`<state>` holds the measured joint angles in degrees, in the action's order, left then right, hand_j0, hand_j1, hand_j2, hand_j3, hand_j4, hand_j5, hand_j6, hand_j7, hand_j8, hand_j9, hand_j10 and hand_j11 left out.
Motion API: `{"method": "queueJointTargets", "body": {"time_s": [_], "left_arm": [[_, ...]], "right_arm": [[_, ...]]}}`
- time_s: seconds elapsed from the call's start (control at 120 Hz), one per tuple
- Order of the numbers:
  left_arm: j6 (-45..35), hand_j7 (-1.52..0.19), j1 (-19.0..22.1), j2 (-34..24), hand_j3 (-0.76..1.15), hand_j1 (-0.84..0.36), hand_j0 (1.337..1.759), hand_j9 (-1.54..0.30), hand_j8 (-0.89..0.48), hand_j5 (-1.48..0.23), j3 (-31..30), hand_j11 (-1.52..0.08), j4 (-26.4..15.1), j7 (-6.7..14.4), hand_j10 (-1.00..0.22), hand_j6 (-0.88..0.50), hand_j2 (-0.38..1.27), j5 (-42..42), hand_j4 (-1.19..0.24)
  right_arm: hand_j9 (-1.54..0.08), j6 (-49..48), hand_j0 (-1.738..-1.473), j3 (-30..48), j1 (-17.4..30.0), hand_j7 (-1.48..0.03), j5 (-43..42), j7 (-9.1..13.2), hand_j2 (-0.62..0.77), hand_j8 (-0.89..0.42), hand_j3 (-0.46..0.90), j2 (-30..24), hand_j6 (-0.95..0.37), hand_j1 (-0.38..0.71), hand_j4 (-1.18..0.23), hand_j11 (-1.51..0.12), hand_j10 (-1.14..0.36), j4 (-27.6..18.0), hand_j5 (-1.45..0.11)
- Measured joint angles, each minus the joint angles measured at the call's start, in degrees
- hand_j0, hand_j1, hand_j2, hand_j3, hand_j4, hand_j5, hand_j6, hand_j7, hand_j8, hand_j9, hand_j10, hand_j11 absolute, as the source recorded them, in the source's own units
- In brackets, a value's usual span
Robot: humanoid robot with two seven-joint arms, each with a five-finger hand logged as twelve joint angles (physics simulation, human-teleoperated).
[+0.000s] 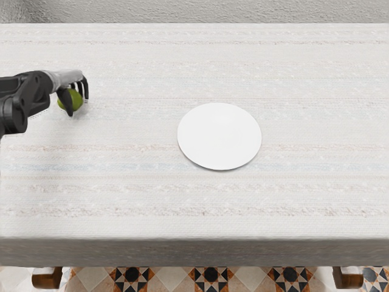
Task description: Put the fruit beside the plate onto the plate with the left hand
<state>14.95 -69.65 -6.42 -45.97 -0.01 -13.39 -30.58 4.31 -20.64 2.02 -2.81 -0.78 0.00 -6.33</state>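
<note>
A small green fruit (pixel 73 98) lies at the far left of the table, well to the left of the white round plate (pixel 219 135). My left hand (pixel 74 91) reaches in from the left edge and sits right over the fruit, its dark fingers (pixel 83 89) curled down around it. The thumb covers part of the fruit's front. Whether the fruit is lifted off the table I cannot tell. The plate has nothing on it. The right arm does not show.
The pale faintly striped, cloth-textured table (pixel 194 201) spans the whole view, its front edge near the bottom. Patterned floor tiles (pixel 209 278) and chair parts show below it.
</note>
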Motion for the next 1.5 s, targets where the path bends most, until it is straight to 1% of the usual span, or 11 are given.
{"method": "queueJointTargets", "body": {"time_s": [0.15, 0.258, 0.317, 0.392, 0.5, 0.583, 0.725, 0.875, 0.9, 1.183, 1.5], "left_arm": [[5.88, -0.95, -3.50, 0.69, 0.00, -0.18, 1.653, -0.93, -0.40, -0.96, 3.19, -0.93, 0.01, -0.27, -0.49, -0.53, 0.29, 0.41, -0.67], [9.10, -0.96, -5.15, 1.56, 0.00, -0.21, 1.654, -0.94, -0.43, -0.97, 4.00, -0.93, -0.50, -0.40, -0.51, -0.57, 0.41, 1.42, -0.68], [9.88, -0.96, -5.85, 2.35, 0.00, -0.19, 1.654, -0.95, -0.44, -0.98, 4.15, -0.94, -1.46, -0.40, -0.52, -0.57, 0.37, 1.90, -0.68], [10.48, -0.98, -7.04, 2.72, 0.00, -0.24, 1.655, -0.96, -0.42, -1.00, 4.58, -0.94, -3.06, -0.40, -0.51, -0.57, 0.48, 2.42, -0.69], [11.85, -0.99, -8.62, 4.13, 0.00, -0.29, 1.656, -0.97, -0.40, -1.01, 6.03, -0.95, -5.55, -0.40, -0.47, -0.54, 0.53, 2.90, -0.69], [12.39, -0.99, -9.30, 4.96, 0.00, -0.36, 1.657, -0.97, -0.38, -1.02, 7.59, -0.95, -7.64, -0.41, -0.45, -0.52, 0.66, 3.11, -0.69], [12.66, -1.00, -10.97, 6.42, 0.00, -0.35, 1.657, -0.98, -0.37, -1.01, 9.42, -0.96, -10.73, -0.34, -0.44, -0.54, 0.66, 3.22, -0.70], [12.84, -1.01, -12.79, 6.42, 0.00, -0.41, 1.656, -0.98, -0.39, -1.01, 11.73, -0.97, -13.34, -0.30, -0.46, -0.57, 0.84, 3.23, -0.71], [12.87, -1.01, -13.09, 6.42, 0.00, -0.39, 1.656, -0.98, -0.39, -1.01, 12.17, -0.97, -13.71, -0.28, -0.47, -0.57, 0.79, 3.27, -0.71], [13.06, -1.03, -16.41, 6.42, 0.00, -0.41, 1.655, -0.99, -0.39, -1.03, 13.87, -0.98, -16.84, 0.07, -0.48, -0.57, 0.83, 4.83, -0.71], [13.07, -1.07, -16.92, 6.42, 0.00, -0.41, 1.654, -1.03, -0.36, -1.08, 21.37, -1.03, -24.88, 0.11, -0.46, -0.55, 0.83, 4.98, -0.74]], "right_arm": [[0.00, 0.00, -1.658, 0.00, 0.00, 0.00, 0.00, -0.01, 0.00, 0.00, 0.00, 0.00, 0.00, -0.35, 0.00, 0.00, 0.00, 0.00, 0.00], [0.00, 0.00, -1.658, 0.00, 0.00, 0.00, 0.00, -0.01, 0.00, 0.00, 0.00, 0.00, 0.00, -0.35, 0.00, 0.00, 0.00, 0.00, 0.00], [0.00, 0.00, -1.658, 0.00, 0.00, 0.00, 0.00, -0.01, 0.00, 0.00, 0.00, 0.00, 0.00, -0.35, 0.00, 0.00, 0.00, 0.00, 0.00], [0.00, 0.00, -1.658, 0.00, 0.00, 0.00, 0.00, -0.01, 0.00, 0.00, 0.00, 0.00, 0.00, -0.35, 0.00, 0.00, 0.00, 0.00, 0.00], [0.00, 0.00, -1.658, 0.02, 0.00, 0.00, 0.00, -0.01, 0.00, 0.00, 0.00, 0.00, 0.00, -0.35, 0.00, 0.00, 0.00, 0.00, 0.00], [0.00, 0.00, -1.658, 0.00, 0.00, 0.00, 0.00, 0.00, 0.00, 0.00, 0.00, 0.00, 0.00, -0.35, 0.00, 0.00, 0.00, 0.00, 0.00], [0.00, 0.00, -1.658, 0.01, 0.00, 0.00, 0.00, -0.01, 0.00, 0.00, 0.00, 0.00, 0.00, -0.35, 0.00, 0.00, 0.00, 0.00, 0.00], [0.00, 0.00, -1.658, 0.00, 0.00, 0.00, 0.00, 0.00, 0.00, 0.00, 0.00, 0.00, 0.00, -0.35, 0.00, 0.00, 0.00, 0.00, 0.00], [0.00, 0.00, -1.658, 0.01, 0.00, 0.00, 0.00, 0.00, 0.00, 0.00, 0.00, 0.00, 0.00, -0.35, 0.00, 0.00, 0.00, 0.00, 0.00], [0.00, 0.00, -1.658, 0.01, 0.00, 0.00, 0.00, -0.01, 0.00, 0.00, 0.00, 0.00, 0.00, -0.35, 0.00, 0.00, 0.00, 0.00, 0.00], [0.00, 0.00, -1.658, 0.01, 0.00, 0.00, 0.00, -0.01, 0.00, 0.00, 0.00, 0.00, 0.00, -0.35, 0.00, 0.00, 0.00, 0.00, 0.00]]}}
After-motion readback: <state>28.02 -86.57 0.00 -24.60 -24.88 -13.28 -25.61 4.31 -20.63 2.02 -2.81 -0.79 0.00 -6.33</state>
